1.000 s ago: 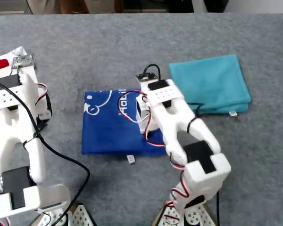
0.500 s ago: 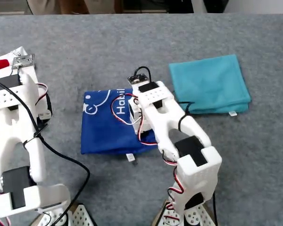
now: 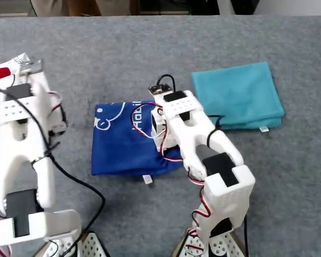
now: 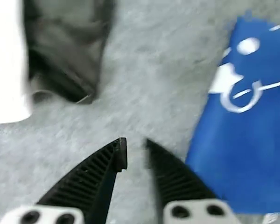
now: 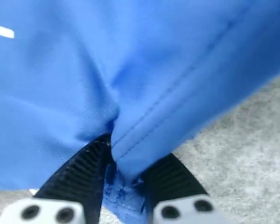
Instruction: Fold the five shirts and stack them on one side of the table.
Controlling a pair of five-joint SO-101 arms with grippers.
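While the blue shirt (image 3: 120, 147) lies folded into a rough rectangle at the middle of the grey bench (image 3: 96, 59), its right-hand edge is bunched up under the right arm (image 3: 203, 147). White print runs over the shirt's far part, and a small white tag (image 3: 147, 179) sticks out at its near edge. A teal shirt (image 3: 238, 96) lies folded square farther back and to the right, apart from the blue one, with its own white tag at the near edge.

The right jaws are closed tight on a pinched fold of the blue shirt's seamed edge; the cloth fills the gap between the two ribbed black fingers (image 5: 84, 170). The left jaws stand only narrowly apart with nothing between them, over bare bench just beside the blue shirt's printed left side. Beyond them lie a dark grey garment (image 4: 65, 51) and a white cloth (image 4: 7, 60).
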